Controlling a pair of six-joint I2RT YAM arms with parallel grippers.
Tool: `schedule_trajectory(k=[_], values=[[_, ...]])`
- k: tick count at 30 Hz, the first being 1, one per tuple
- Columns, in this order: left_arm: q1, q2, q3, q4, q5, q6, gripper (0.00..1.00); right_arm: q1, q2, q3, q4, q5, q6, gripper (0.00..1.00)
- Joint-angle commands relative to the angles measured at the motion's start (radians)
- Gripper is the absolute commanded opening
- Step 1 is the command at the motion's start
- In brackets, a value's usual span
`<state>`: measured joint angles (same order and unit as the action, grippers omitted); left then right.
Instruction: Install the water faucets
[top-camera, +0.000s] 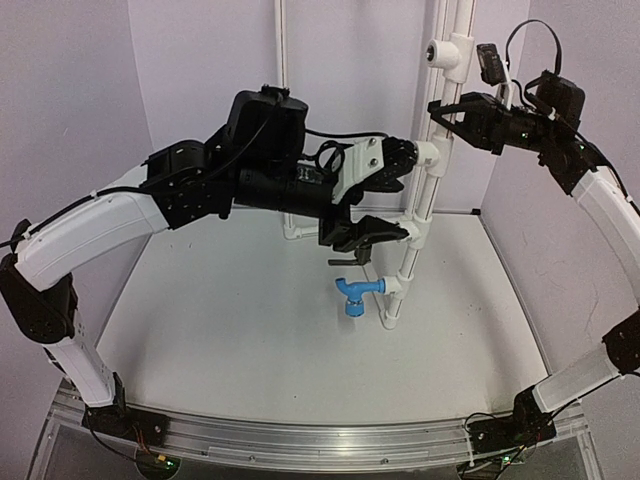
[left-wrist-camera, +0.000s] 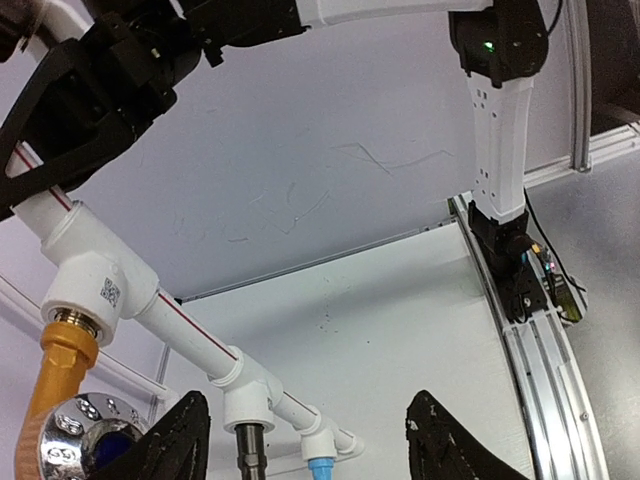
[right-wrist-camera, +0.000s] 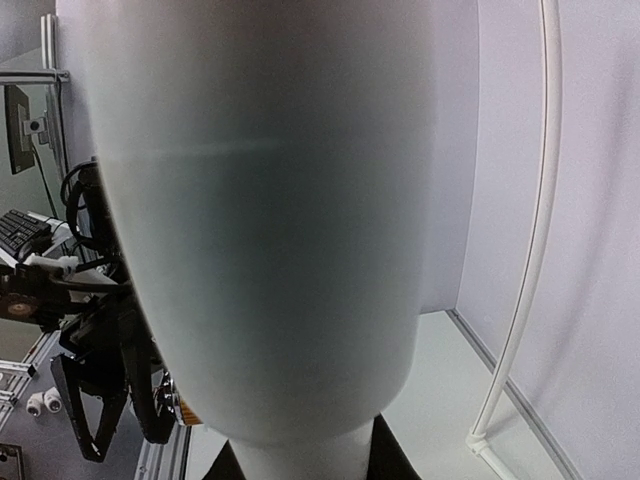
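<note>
Pipework of white plastic rises tilted from just right of the centre of the white counter. Three faucets sit in its tee fittings. The small blue faucet is lowest, with its spout turned up. In the left wrist view the black faucet sits next above it, and the brass-gold faucet with a silver head above that. The left end effector hovers beside the middle tees, fingers wide apart and holding nothing. The right end effector is clamped on the pipework's upper stretch, which fills the right wrist view.
</note>
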<state>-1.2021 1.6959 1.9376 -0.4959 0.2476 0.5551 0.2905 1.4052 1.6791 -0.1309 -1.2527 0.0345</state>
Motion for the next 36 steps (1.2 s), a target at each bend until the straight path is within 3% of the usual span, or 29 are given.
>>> schedule_trajectory(k=[1, 7, 12, 15, 20, 26, 31, 36], values=[[0.006, -0.099, -0.133, 0.220, -0.013, -0.140, 0.68, 0.000, 0.032, -0.035, -0.199, -0.002, 0.139, 0.00], [0.002, -0.195, -0.231, 0.308, -0.004, -0.441, 0.69, 0.001, 0.028, -0.032, -0.199, 0.007, 0.138, 0.00], [0.002, -0.278, -0.316, 0.297, -0.178, -0.807, 0.75, 0.001, 0.023, -0.036, -0.197, 0.015, 0.142, 0.00], [0.006, -0.304, -0.343, 0.299, -0.209, -0.988, 0.77, 0.001, 0.023, -0.036, -0.197, 0.014, 0.143, 0.00], [0.075, -0.288, -0.342, 0.328, -0.120, -1.300, 0.79, 0.001, 0.025, -0.039, -0.198, 0.018, 0.140, 0.00], [0.233, -0.226, -0.333, 0.443, 0.100, -1.702, 0.80, 0.000, 0.025, -0.036, -0.199, 0.017, 0.137, 0.00], [0.268, -0.167, -0.352, 0.608, 0.212, -1.875, 0.78, -0.001, 0.021, -0.039, -0.199, 0.018, 0.132, 0.00], [0.268, -0.057, -0.248, 0.632, 0.327, -1.923, 0.77, 0.000, 0.009, -0.050, -0.200, 0.022, 0.119, 0.00]])
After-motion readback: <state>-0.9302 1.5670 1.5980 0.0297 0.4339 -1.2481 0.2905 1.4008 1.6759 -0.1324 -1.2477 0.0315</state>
